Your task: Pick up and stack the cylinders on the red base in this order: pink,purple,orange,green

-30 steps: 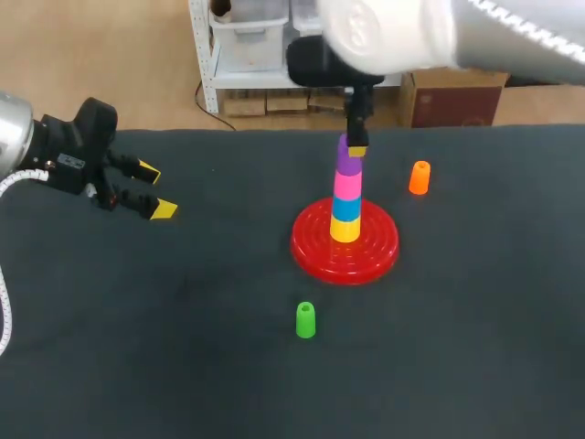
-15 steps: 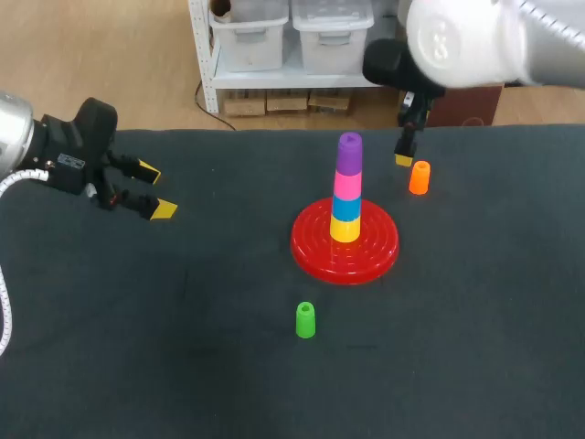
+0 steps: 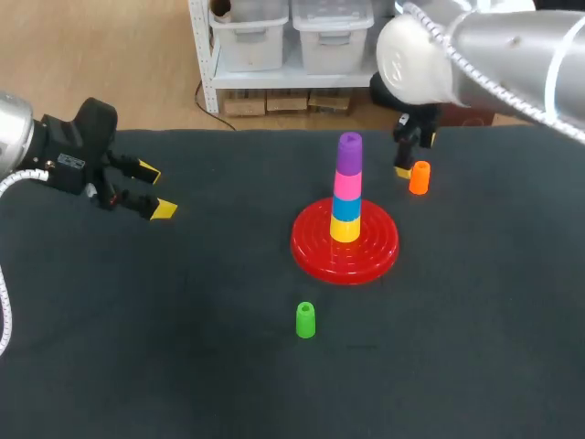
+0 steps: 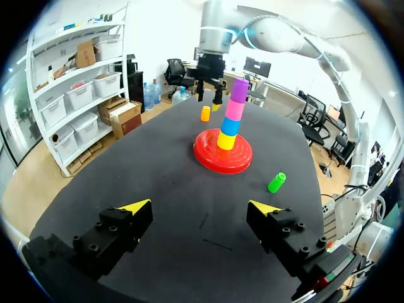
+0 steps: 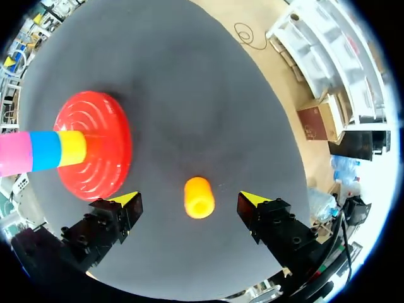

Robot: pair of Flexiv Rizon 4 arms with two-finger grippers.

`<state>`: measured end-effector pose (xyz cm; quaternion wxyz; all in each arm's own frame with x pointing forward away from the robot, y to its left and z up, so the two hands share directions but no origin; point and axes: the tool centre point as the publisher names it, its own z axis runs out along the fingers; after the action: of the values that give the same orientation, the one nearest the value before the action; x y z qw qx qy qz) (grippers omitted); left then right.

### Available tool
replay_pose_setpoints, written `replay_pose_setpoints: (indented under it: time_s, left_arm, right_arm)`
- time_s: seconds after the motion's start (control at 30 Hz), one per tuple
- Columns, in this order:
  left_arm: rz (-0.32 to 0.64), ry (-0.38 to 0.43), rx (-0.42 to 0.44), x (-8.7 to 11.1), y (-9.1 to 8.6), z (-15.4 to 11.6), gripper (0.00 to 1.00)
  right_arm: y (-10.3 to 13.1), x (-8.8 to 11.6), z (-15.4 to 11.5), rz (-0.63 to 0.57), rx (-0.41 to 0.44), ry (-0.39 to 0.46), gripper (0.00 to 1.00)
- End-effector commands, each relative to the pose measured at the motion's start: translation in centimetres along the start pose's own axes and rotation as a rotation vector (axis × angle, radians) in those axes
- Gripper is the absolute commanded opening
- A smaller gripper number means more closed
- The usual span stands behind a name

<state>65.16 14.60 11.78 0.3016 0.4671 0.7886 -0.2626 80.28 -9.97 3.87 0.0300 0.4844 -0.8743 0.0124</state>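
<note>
The red base (image 3: pixel 345 245) carries a stack of yellow, blue, pink and purple cylinders, with the purple cylinder (image 3: pixel 349 153) on top. To its right the orange cylinder (image 3: pixel 420 177) stands on the mat. My right gripper (image 3: pixel 409 163) hovers right over it. In the right wrist view the right gripper (image 5: pixel 190 199) is open, and the orange cylinder (image 5: pixel 199 197) lies between its spread fingers, touching neither. The green cylinder (image 3: pixel 305 320) stands in front of the base. At the far left my left gripper (image 3: pixel 146 190) is open and holds nothing.
The left wrist view takes in the base (image 4: pixel 222 150), the orange cylinder (image 4: pixel 205 113), the green cylinder (image 4: pixel 276 182) and my right gripper (image 4: pixel 209 95) far ahead of the left gripper (image 4: pixel 201 206). A dark mat (image 3: pixel 183 347) covers the table.
My right gripper let go of the purple cylinder on the stack, opened wide, and moved right and down over the orange cylinder. The left arm has not moved.
</note>
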Motion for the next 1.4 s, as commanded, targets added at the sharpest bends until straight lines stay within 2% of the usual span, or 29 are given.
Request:
replay_pose_setpoints:
  time_s: [0.03,0.2,0.63,0.93,0.97,1.0,1.07,1.4]
  left_arm:
    - [0.001,-0.002,0.000,0.1,0.0,0.0,1.00]
    - [0.001,-0.002,0.000,0.1,0.0,0.0,1.00]
    - [0.001,-0.002,0.000,0.1,0.0,0.0,1.00]
    - [0.001,-0.002,0.000,0.1,0.0,0.0,1.00]
    - [0.001,-0.002,0.000,0.1,0.0,0.0,1.00]
    - [0.001,-0.002,0.000,0.1,0.0,0.0,1.00]
    - [0.001,-0.002,0.000,0.1,0.0,0.0,1.00]
    - [0.001,-0.002,0.000,0.1,0.0,0.0,1.00]
  right_arm:
    - [-1.8,-0.7,0.7,0.012,-0.096,0.054,1.00]
    - [-1.8,0.1,1.0,0.033,-0.101,0.040,1.00]
    - [0.7,2.3,1.1,0.065,-0.091,0.022,1.00]
    - [1.3,2.7,1.7,0.085,-0.089,0.023,1.00]
    - [1.3,2.7,1.8,0.087,-0.090,0.022,0.95]
    - [1.3,2.7,1.9,0.090,-0.091,0.020,0.85]
    - [1.4,2.7,2.0,0.094,-0.092,0.017,0.77]
    - [1.0,2.7,2.3,0.105,-0.091,0.016,0.76]
